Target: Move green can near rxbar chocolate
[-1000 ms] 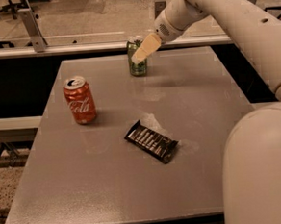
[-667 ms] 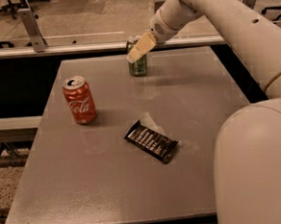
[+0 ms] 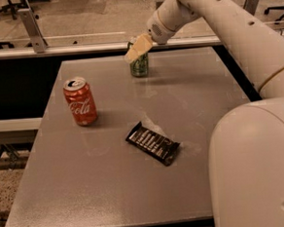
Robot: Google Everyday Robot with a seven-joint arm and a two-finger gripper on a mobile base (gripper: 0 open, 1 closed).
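— What do we see at the left of the counter (image 3: 109, 196)?

— We see a red Coca-Cola can (image 3: 80, 101) standing upright near the left edge, its silver top and tab facing up. Nothing touches it.

— And as we move right?

— We come to the green can (image 3: 140, 67), upright near the far edge and about midway across. It stands well apart from the red one.

— Where do we find the gripper (image 3: 136, 49)?

— Right at the green can's top. It comes in on a slant from the upper right, and its pale tip covers the can's upper part from our view.

— Are the jaws clenched on the can or released?

— We cannot tell.

— And the rxbar chocolate (image 3: 153, 144)?

— We see it a little right of the green can's line but much nearer to us, lying flat around the middle of the counter. Its dark glossy wrapper sits on a slant with the whitish lettering up. It is well apart from both cans.

— What do we have farthest right?

— The white arm (image 3: 233, 26) runs from the gripper up and across to the right edge, and the robot's rounded white body (image 3: 258, 166) fills the lower right, in front of the counter's near right corner.
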